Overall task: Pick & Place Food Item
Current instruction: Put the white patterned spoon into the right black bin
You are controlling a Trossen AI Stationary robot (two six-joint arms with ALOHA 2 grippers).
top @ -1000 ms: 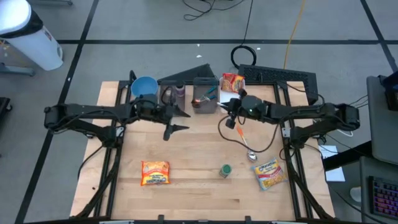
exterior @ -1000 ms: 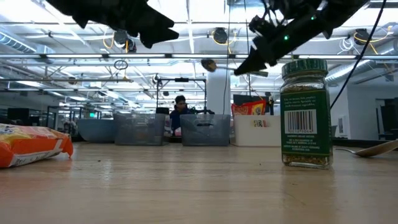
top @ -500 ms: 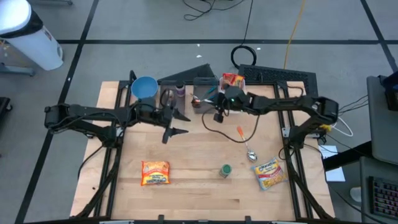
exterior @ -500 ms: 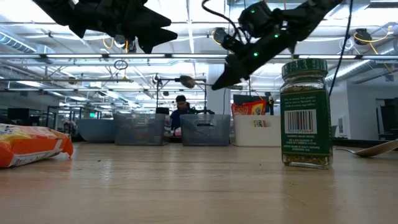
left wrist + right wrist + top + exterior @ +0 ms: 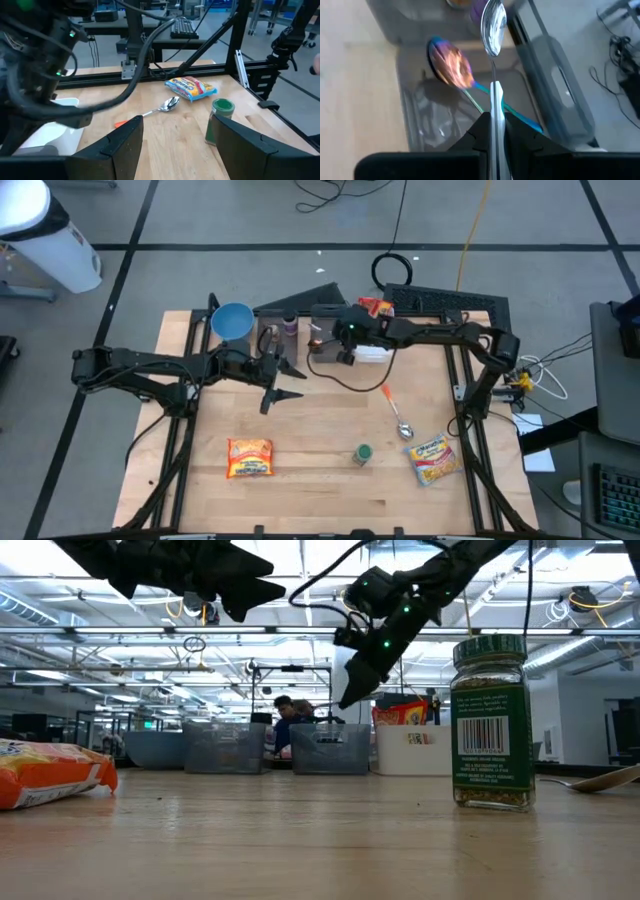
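Since a second ago, the right gripper point(image 5: 335, 338) has been carried left and down from near the white tub and is now held above the clear bin point(image 5: 330, 340); the left arm has barely been shifted.

At the left of the desk's near edge, an orange food packet point(image 5: 249, 457) is laid flat. Further in, the left gripper point(image 5: 283, 379) is held over bare wood with its fingers spread and nothing between them. Along the far edge a blue bowl point(image 5: 232, 321) is placed, then a smaller clear tub point(image 5: 272, 332) with a purple item at its rim. In the clear bin a spoon with an iridescent bowl and teal handle point(image 5: 451, 65) is seen lying. A silver spoon point(image 5: 493, 30) is clamped upright between the right gripper's fingers point(image 5: 479, 131), its handle pinched and its bowl held above the bin's opening. A white tub point(image 5: 372, 352) sits just beside the bin, with a red snack bag point(image 5: 376, 308) in it.

Toward the near edge, a green-lidded spice jar point(image 5: 362, 454) is stood upright. A second spoon with an orange handle point(image 5: 397, 414) is laid right of it, and a yellow noodle packet point(image 5: 432, 459) is set near the right corner.
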